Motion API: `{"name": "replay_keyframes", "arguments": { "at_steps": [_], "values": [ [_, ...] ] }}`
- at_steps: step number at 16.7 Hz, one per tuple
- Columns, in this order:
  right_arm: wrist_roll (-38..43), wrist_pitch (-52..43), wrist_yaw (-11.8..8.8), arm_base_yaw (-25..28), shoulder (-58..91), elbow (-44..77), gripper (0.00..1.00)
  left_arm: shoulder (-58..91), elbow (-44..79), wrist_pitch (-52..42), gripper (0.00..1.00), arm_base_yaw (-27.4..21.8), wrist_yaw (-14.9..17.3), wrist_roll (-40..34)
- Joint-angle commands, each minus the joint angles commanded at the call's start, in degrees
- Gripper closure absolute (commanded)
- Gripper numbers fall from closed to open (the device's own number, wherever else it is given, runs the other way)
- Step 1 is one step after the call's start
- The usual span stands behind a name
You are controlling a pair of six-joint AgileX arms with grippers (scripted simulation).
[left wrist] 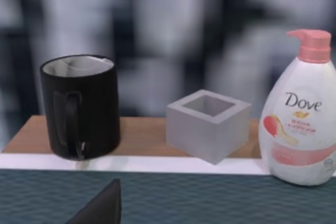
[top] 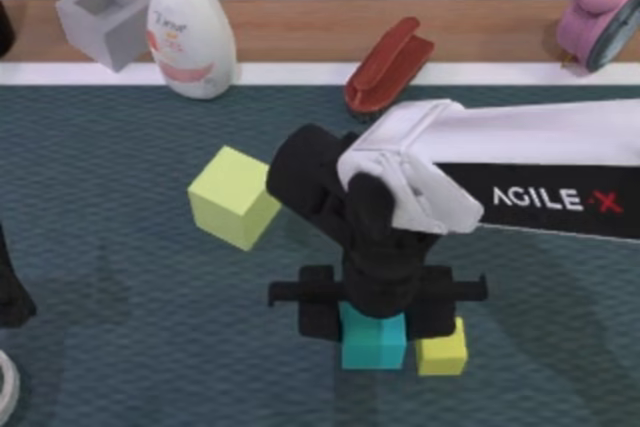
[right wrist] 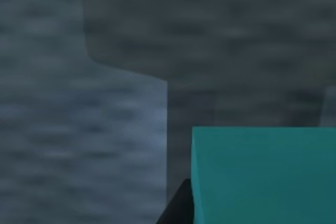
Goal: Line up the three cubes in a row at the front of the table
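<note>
Teal cube (top: 373, 340) sits at the front of the table (top: 120, 297), under the right gripper (top: 375, 312), whose 2 black fingers stand on either side of it. The right wrist view shows the cube's face filling one corner, with a dark finger edge (right wrist: 176, 205) against its side, but whether the fingers are clamped on it or just parted around it cannot be told. The small yellow cube (top: 441, 349) lies just beside the teal one, toward the table's right, with a narrow gap between them, so 2 of the 3 cubes look to be in the row. The pale yellow-green cube (top: 234, 197) rests well apart, farther back and to the left, turned at an angle.

By appearances, the step in hand is the placing of the teal cube. The next move would call for the right arm to clear upward without nudging either neighbour, then fetch the yellow-green cube and square it up at the teal cube's left.

Along the wooden band at the back stand a grey hollow block (top: 103, 17), a Dove bottle (top: 190, 32), a red brush (top: 388, 65) and a pink object (top: 598, 17); a black mug (left wrist: 81, 106) shows in the left wrist view. None blocks the row. The left gripper is parked at the table's left edge, a black finger in sight.
</note>
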Motion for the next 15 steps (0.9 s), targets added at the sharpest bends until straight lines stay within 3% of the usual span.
{"name": "replay_keyframes", "arguments": {
  "at_steps": [7,15],
  "values": [
    [0.1,3.8,0.1,0.2,1.7,-2.5,1.00,0.0,0.0,0.0,0.00,0.0,0.0,0.0],
    [0.1,3.8,0.1,0.2,1.7,-2.5,0.40,0.0,0.0,0.0,0.00,0.0,0.0,0.0]
  ]
}}
